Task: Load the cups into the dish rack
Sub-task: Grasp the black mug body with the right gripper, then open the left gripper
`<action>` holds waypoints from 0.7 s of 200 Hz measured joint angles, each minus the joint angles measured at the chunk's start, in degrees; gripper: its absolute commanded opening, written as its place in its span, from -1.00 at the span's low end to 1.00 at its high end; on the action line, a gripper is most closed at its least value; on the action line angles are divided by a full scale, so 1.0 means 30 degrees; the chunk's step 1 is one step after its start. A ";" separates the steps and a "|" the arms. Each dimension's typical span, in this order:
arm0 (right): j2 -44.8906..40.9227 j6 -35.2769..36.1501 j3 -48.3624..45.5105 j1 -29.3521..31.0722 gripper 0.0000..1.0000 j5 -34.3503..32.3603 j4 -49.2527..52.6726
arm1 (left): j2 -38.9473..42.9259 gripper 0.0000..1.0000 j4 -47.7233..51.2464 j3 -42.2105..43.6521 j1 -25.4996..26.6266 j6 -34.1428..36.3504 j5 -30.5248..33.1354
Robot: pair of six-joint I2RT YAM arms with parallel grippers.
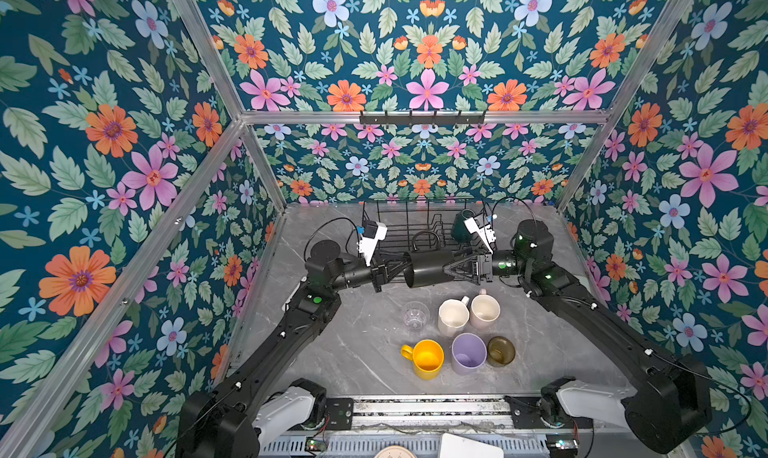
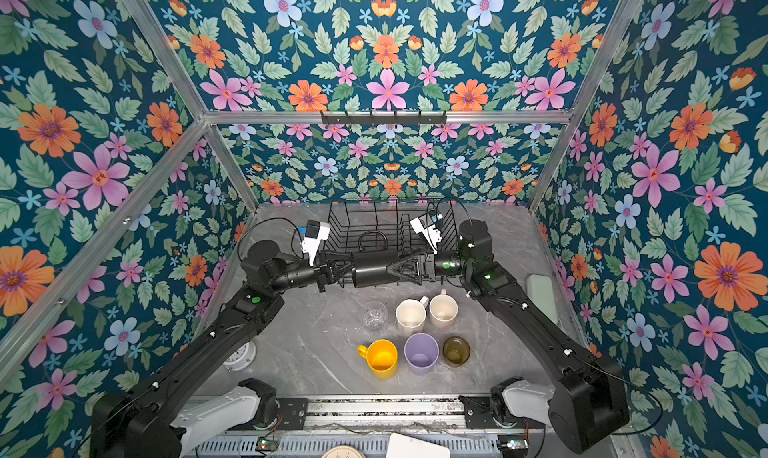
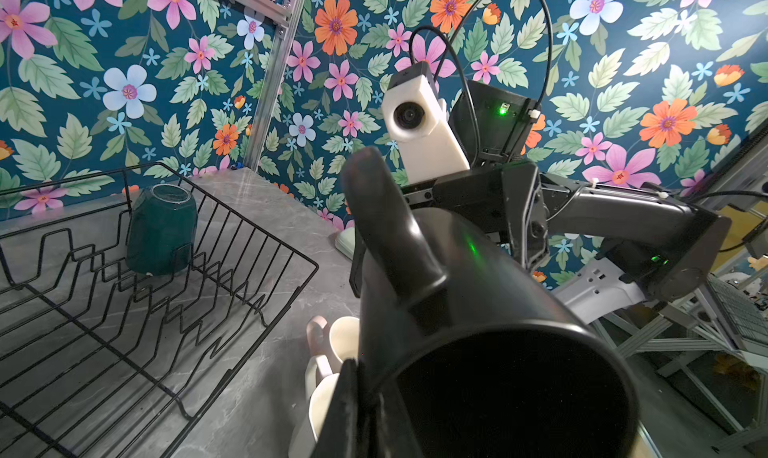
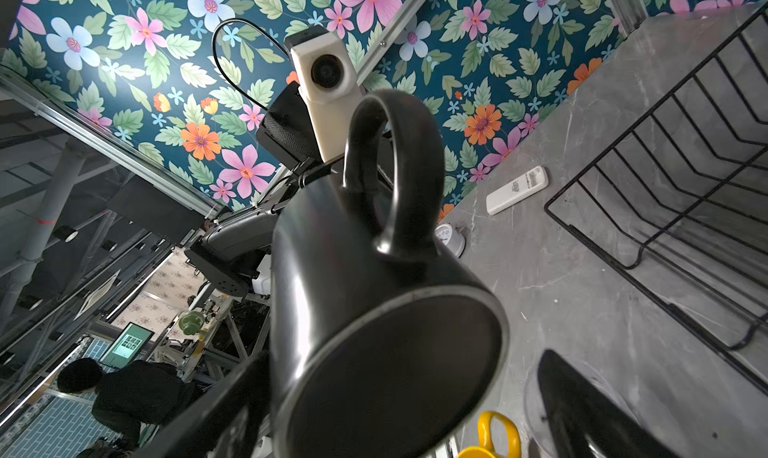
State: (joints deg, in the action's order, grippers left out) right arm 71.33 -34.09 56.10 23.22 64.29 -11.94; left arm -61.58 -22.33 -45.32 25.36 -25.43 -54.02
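A black mug hangs on its side in front of the dish rack. My left gripper is shut on its rim wall. My right gripper stands open around the mug's base, one finger clear of it. A dark green mug sits upside down in the rack's far right corner. On the table stand a clear glass, white mug, pale pink mug, yellow mug, lavender tumbler and amber glass.
A white remote and a small round clock lie by the left wall. A pale green object rests against the right wall. A hook rail hangs on the back wall. Floral walls close in three sides.
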 measured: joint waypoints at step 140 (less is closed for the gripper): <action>0.1209 -0.0984 0.0787 0.1515 0.95 0.0357 -0.1661 | -0.0481 -1.00 -0.2710 0.0612 -0.0007 -0.2251 -0.0969</action>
State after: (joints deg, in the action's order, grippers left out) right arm 74.96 -37.04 58.46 27.77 65.36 -16.93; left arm -63.02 -30.46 -43.48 25.34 -32.18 -56.93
